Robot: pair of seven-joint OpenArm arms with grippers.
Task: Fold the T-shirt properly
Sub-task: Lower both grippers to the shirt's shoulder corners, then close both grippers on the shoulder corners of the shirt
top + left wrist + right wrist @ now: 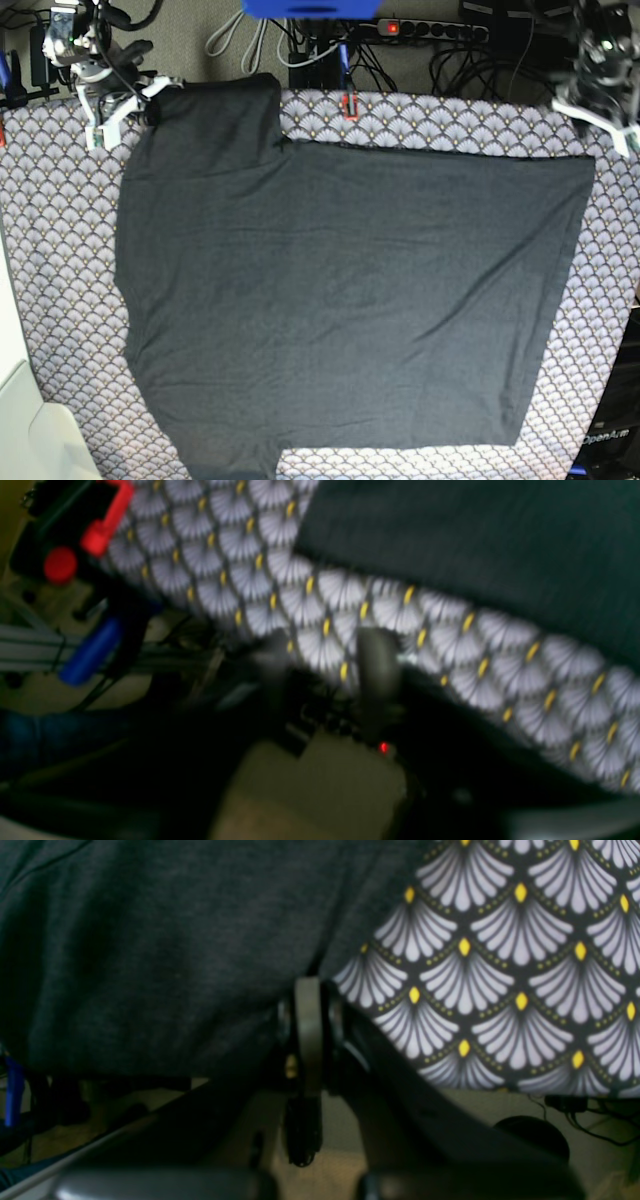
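The dark charcoal T-shirt (pixel 340 290) lies spread flat on the scallop-patterned tablecloth (pixel 60 260), plain side up. One sleeve points to the back left. My right gripper (pixel 150 98) is at that sleeve's far corner. In the right wrist view its fingers (pixel 310 1005) are pressed together at the edge of the T-shirt (pixel 150 950), pinching the fabric. My left gripper (pixel 600 100) hovers past the back right corner of the shirt. In the blurred left wrist view, the left gripper (pixel 325 655) is open and empty over the cloth's edge (pixel 310 610), apart from the T-shirt (pixel 475 540).
A power strip (pixel 430 30) and cables lie behind the table. A small red clamp (pixel 350 103) sits at the back edge, and a red and black clamp (pixel 100 525) shows in the left wrist view. A white object (pixel 30 430) stands at the front left.
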